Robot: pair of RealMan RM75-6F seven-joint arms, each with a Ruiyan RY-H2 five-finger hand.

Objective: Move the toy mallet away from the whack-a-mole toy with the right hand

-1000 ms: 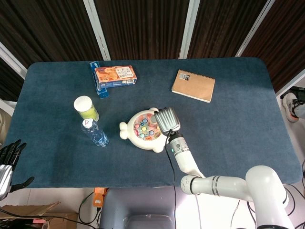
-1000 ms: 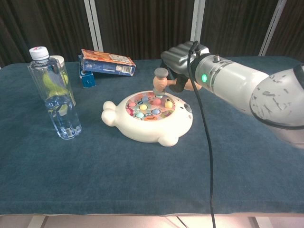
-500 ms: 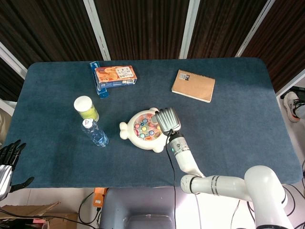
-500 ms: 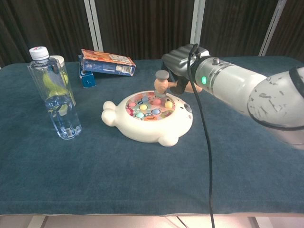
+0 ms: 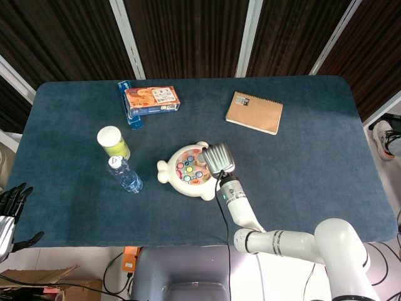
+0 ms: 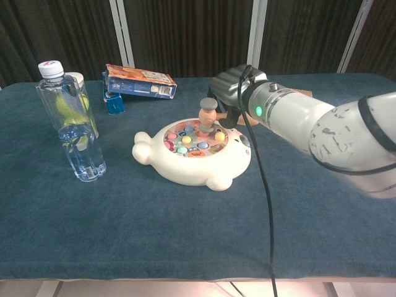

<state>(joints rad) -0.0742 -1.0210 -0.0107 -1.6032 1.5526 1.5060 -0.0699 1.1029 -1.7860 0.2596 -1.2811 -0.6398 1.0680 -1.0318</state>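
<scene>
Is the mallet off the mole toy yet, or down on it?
Down on it: in the chest view the right hand holds the toy mallet, its head resting on the whack-a-mole toy.

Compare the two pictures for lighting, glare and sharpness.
Head view: even overhead light, soft shadows, dark blue cloth table sharp. Chest view: green indicator light glows on the white right arm; clear plastic water bottle glints; right hand holding the wooden toy mallet stays sharp.

Robot lab: dark curtain backdrop, blue felt table w/ props
</scene>
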